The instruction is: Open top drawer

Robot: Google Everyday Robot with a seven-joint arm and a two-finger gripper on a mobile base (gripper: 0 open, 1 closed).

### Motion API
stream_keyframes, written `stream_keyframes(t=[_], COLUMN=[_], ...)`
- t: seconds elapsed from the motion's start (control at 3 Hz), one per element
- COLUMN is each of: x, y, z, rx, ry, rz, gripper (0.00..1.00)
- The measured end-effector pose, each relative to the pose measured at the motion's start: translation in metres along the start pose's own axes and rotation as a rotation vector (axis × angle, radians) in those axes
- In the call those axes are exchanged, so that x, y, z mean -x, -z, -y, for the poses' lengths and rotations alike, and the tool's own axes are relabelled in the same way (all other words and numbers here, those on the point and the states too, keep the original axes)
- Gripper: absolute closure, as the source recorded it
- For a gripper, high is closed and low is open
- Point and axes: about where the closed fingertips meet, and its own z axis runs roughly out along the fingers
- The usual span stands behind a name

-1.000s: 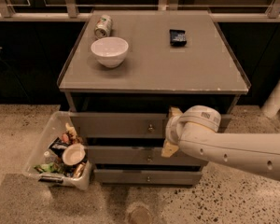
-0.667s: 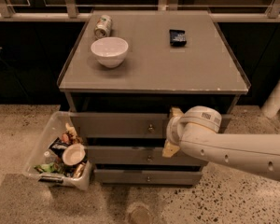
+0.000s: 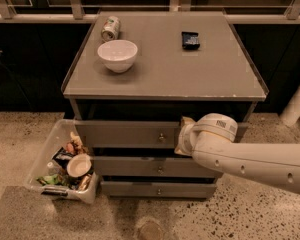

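Note:
The top drawer (image 3: 125,134) is the uppermost grey front of three under the grey tabletop, with a small round metal knob (image 3: 161,137) at its centre. Its front stands a little forward of the frame. My gripper (image 3: 182,136) is at the end of the white arm (image 3: 250,159) that comes in from the right. It sits against the top drawer's front, just right of the knob. Its fingers are partly visible at the wrist's left edge.
A white bowl (image 3: 117,55), a tipped can (image 3: 110,28) and a dark packet (image 3: 190,40) lie on the tabletop (image 3: 165,69). Two lower drawers (image 3: 140,166) sit below. A clear bin of rubbish (image 3: 65,166) stands on the floor at the left.

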Motion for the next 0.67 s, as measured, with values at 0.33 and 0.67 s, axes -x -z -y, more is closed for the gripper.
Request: stream_keyframes(t=[0.33, 0.67], x=[0.0000, 0.0000], y=[0.0000, 0.0000], z=[0.0000, 0.0000], rx=[0.000, 0.000], ry=[0.000, 0.000], rz=[0.000, 0.000], gripper=[0.66, 0.89])
